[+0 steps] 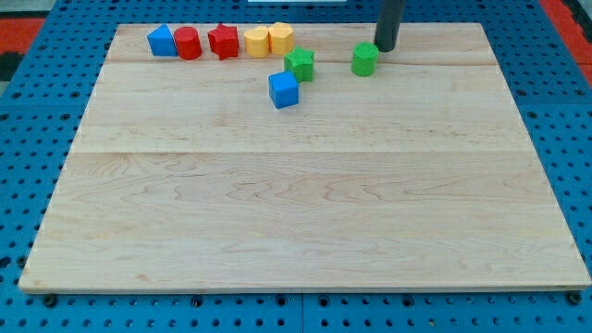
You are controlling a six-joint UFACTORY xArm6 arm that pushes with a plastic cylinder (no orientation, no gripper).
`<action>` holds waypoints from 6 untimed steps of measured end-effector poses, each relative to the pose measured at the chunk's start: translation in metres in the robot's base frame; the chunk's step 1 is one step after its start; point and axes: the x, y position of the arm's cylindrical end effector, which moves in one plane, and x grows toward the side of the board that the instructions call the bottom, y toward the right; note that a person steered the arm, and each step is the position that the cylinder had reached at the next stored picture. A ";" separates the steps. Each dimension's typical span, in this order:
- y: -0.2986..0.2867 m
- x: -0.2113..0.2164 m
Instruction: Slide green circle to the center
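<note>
The green circle block sits near the view's top, right of middle, on the wooden board. My tip is just to the upper right of it, close to or touching its edge. A green star-shaped block lies to the left of the circle, with a blue cube just below and left of it.
A row along the view's top left holds a blue block, a red cylinder, a red star-like block and two yellow blocks. The board lies on a blue pegboard.
</note>
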 end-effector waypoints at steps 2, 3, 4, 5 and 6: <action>-0.040 0.059; -0.037 0.035; -0.059 0.032; -0.086 0.070; -0.086 0.114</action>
